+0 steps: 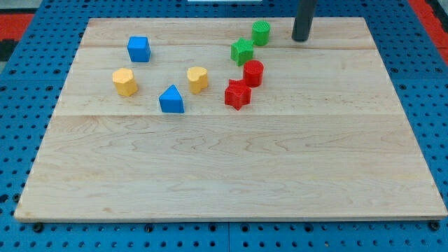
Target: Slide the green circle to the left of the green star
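Note:
The green circle (261,32) stands near the view's top, just up and to the right of the green star (242,51); the two are close, almost touching. My tip (301,38) rests on the board to the right of the green circle, about a block's width away from it.
A red circle (253,73) and a red star (237,94) sit just below the green star. A yellow block (198,79), a blue triangle-like block (171,100), another yellow block (124,82) and a blue cube (138,49) lie to the left on the wooden board (231,175).

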